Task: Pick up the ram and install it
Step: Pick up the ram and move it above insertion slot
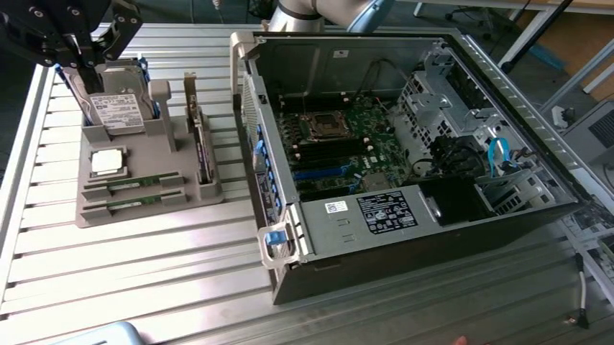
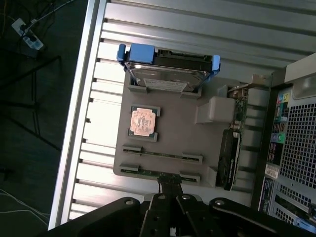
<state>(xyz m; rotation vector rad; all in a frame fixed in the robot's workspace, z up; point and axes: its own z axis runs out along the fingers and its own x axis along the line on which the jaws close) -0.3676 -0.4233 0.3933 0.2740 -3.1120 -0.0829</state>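
Taking the exterior view as a clock face, the gripper [image 1: 85, 72] hangs at eleven o'clock with its dark fingers clenched together and nothing between them. It is poised above the far end of a grey parts tray [image 1: 154, 162] that lies on the slatted aluminium table [image 1: 144, 273], at nine o'clock from the open computer case [image 1: 384, 237]. On the tray, a hard drive [image 1: 117, 111] in blue rails stands tilted at the twelve o'clock end, and a square silver processor [image 1: 108, 162] sits just below it. Two green memory sticks stand on edge in parallel slots at the six o'clock end. The inner ram stick [image 1: 129, 182] is next to the processor, and the outer ram stick [image 1: 129, 204] is along the tray's edge. A dark expansion card [image 1: 198, 144] stands on edge along the three o'clock side. Inside the case, the motherboard [image 1: 346, 136] lies exposed. In the wrist view, the closed gripper [image 2: 170, 183] looks down on the tray [image 2: 168, 133]. Its tips line up with the outer ram stick [image 2: 153, 173], though whether they touch it cannot be told. The inner ram stick [image 2: 160, 156] lies just beyond, then the processor [image 2: 143, 121] and the hard drive [image 2: 168, 74].
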